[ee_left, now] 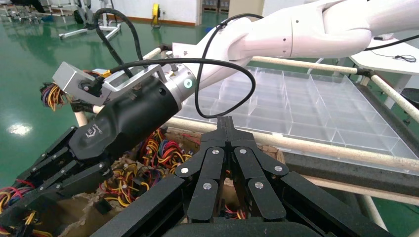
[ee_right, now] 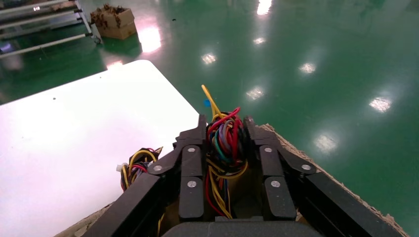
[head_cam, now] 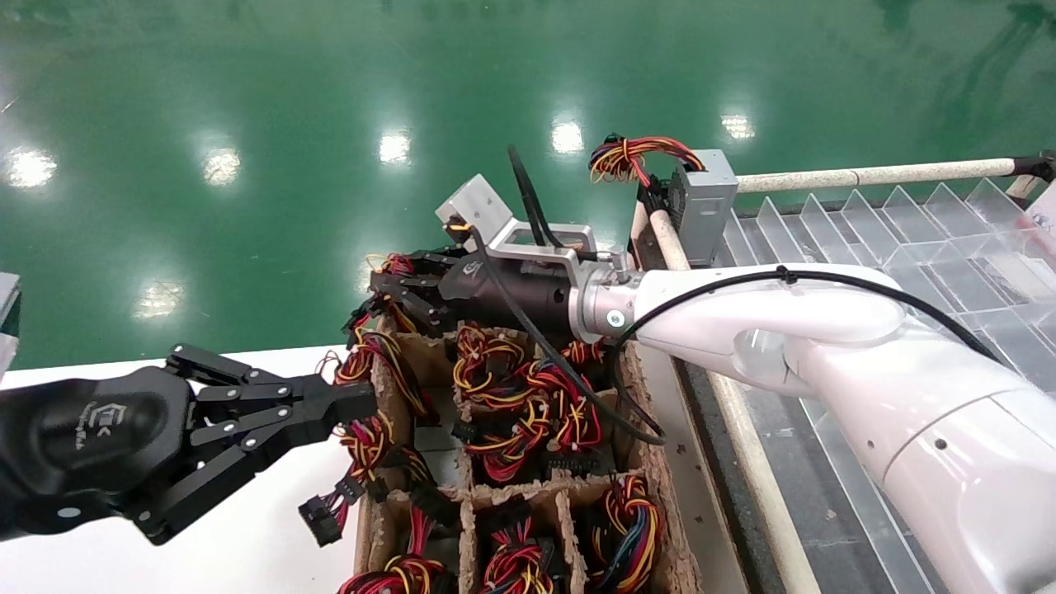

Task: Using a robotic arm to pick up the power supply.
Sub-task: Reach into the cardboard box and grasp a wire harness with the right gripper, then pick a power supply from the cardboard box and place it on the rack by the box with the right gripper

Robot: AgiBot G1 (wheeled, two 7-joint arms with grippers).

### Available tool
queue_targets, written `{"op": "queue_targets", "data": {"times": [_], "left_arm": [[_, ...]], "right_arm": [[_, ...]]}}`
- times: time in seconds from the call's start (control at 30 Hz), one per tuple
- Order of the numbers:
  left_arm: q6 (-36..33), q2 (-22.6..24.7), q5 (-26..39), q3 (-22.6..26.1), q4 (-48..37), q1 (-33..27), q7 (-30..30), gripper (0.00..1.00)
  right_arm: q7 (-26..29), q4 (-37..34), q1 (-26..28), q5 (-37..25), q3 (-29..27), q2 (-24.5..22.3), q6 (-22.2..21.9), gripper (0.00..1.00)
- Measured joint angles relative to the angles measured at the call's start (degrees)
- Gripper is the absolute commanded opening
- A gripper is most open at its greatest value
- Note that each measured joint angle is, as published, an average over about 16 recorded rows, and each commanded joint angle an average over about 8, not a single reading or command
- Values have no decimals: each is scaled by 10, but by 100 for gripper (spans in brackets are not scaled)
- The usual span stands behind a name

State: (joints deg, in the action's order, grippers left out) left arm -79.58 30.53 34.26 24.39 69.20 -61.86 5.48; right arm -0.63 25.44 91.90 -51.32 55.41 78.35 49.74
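Right gripper (ee_right: 225, 136) at frame centre clamps a wire bundle (ee_right: 226, 140) of the power supply. Left gripper (head_cam: 346, 404) closed, empty, lower left.

Power supply (ee_right: 226, 148) body behind wires

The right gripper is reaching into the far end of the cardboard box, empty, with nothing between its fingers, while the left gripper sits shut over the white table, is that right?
Not quite. The right gripper is not empty: the right wrist view shows a bundle of coloured wires between its fingers. The rest holds: it reaches into the far end of the cardboard box, and the left gripper sits shut over the white table.
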Motion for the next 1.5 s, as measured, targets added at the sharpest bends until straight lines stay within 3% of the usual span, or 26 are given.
{"op": "queue_targets", "data": {"times": [0.43, 0.7, 1.0, 1.23, 1.5], "left_arm": [[0, 0, 0, 0, 0, 0, 0, 0], [0, 0, 0, 0, 0, 0, 0, 0], [0, 0, 0, 0, 0, 0, 0, 0], [0, 0, 0, 0, 0, 0, 0, 0], [0, 0, 0, 0, 0, 0, 0, 0]], "right_arm": [[-75, -2, 43, 36, 35, -10, 11, 0], [-175, -6, 99, 83, -2, -45, 87, 0], [-286, -9, 183, 118, -49, -120, 200, 0], [-350, -18, 244, 100, -55, -181, 250, 0], [-393, -51, 292, 48, -35, -232, 270, 0]]}}
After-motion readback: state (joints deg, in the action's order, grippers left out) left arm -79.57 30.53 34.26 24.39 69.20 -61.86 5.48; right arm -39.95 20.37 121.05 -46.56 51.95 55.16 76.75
